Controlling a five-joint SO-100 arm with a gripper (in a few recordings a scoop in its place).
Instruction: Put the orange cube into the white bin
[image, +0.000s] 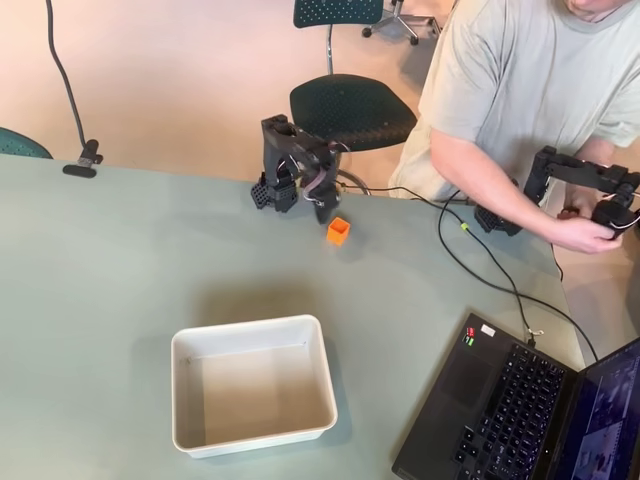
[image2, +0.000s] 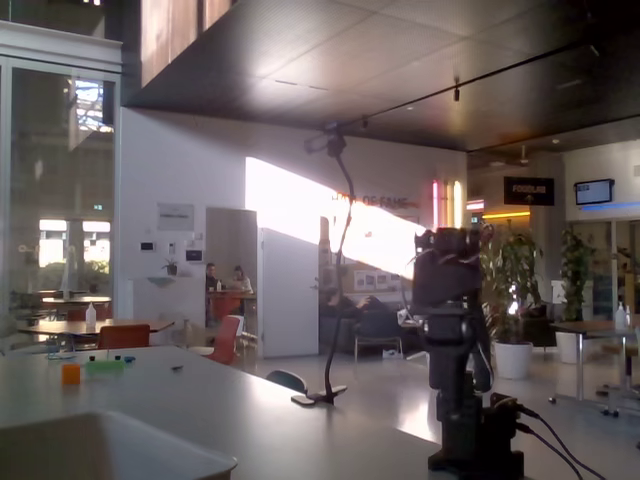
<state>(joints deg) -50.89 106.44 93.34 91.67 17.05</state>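
In the overhead view, a black clamp foot (image: 82, 160) with a thin gooseneck stem sits at the far left edge of the pale grey-green table (image: 100, 270). Further right and nearer the camera, the white bin (image: 252, 384) lies flat on the table, a shallow rectangular tray with rounded corners, its inside bare. Beyond it, at the table's far edge, stands the black robot arm (image: 290, 160), folded over its base, with the gripper (image: 325, 212) pointing down toward the tabletop. The orange cube (image: 338, 231) rests on the table just beside the gripper tip, to its lower right, well apart from the bin; the fingers do not touch it, and the dark, compact gripper does not show how far its jaws stand apart. A dark swivel chair (image: 352, 108) stands behind the arm on the floor. A black cable (image: 480, 275) curls across the table toward the open laptop (image: 510, 410) in the lower right corner. A person in a grey T-shirt (image: 520, 80) leans in at the upper right. In the fixed view, taken low from the tabletop, the bin's rim (image2: 110, 440) shows blurred at lower left, the gooseneck stand (image2: 335, 300) rises mid-frame, and the arm (image2: 455, 350) stands dark against the bright hall at the right.
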